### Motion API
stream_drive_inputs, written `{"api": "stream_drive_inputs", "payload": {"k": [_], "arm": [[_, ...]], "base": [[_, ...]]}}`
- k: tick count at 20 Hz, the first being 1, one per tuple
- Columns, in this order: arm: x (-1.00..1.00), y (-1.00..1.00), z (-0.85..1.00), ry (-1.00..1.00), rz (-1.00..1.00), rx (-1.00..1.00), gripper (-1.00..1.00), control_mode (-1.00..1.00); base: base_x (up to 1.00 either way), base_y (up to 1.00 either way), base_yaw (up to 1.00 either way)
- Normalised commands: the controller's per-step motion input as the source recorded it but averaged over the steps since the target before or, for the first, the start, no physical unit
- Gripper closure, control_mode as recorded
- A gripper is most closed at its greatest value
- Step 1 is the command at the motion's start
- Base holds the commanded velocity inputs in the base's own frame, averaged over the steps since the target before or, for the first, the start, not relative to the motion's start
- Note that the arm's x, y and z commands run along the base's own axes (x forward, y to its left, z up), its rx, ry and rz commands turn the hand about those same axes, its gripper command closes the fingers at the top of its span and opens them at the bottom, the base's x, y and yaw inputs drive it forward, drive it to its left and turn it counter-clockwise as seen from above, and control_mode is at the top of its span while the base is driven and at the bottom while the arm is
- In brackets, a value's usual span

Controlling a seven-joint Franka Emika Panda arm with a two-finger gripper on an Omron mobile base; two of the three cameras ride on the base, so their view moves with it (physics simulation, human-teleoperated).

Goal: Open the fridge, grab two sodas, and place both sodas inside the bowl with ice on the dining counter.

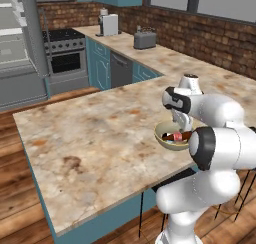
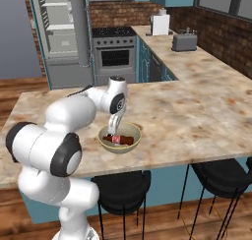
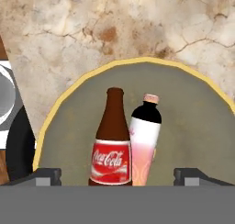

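— Jaws spread wide, is that right? On the hand camera I see the two dark fingertips [image 3: 46, 176] far apart at the bottom, nothing between them.

— Yes, wide open and gripping nothing. The gripper [image 3: 118, 177] hangs just above the bowl [image 3: 193, 126], pointing down into it, which suits a drop rather than a reach.

— And the drinks?

— Both lie inside the bowl. The cola bottle [image 3: 110, 145] with the red label and the pink bottle [image 3: 144, 145] rest side by side, touching, necks pointing the same way. From the right base camera the bowl [image 2: 119, 138] sits on the desk [image 2: 197, 111] near its front edge, above a black stool [image 2: 120, 187].

— Why lying flat rather than standing?

— My guess is the bowl's curved floor offers no level footing, so they settle on their sides against each other.

— Any ice?

— I cannot make out an ice piece; the bottles cover the middle of the bowl.

— The fridge?

— The fridge [image 2: 61, 32] is at the back, well apart, its white shelves showing, so I judge its door open.

— What remains?

— With both bottles in the bowl, the task looks essentially done; lifting the arm straight up would avoid knocking the rim.
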Motion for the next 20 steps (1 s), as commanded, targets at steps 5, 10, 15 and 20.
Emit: {"api": "stream_drive_inputs", "payload": {"k": [5, 10, 15, 20], "arm": [[-0.35, 0.08, 0.74, -0.06, 0.04, 0.00, -1.00, -1.00], [-0.57, 0.01, 0.57, -0.06, 0.00, 0.00, -1.00, -1.00], [-0.87, 0.00, 0.30, -0.10, 0.00, 0.00, -1.00, -1.00], [-0.63, 0.32, 0.21, -0.02, -0.01, -0.01, -1.00, -1.00]], "base": [[0.00, 0.00, 0.00], [0.00, 0.00, 0.00], [0.00, 0.00, 0.00], [0.00, 0.00, 0.00]]}}
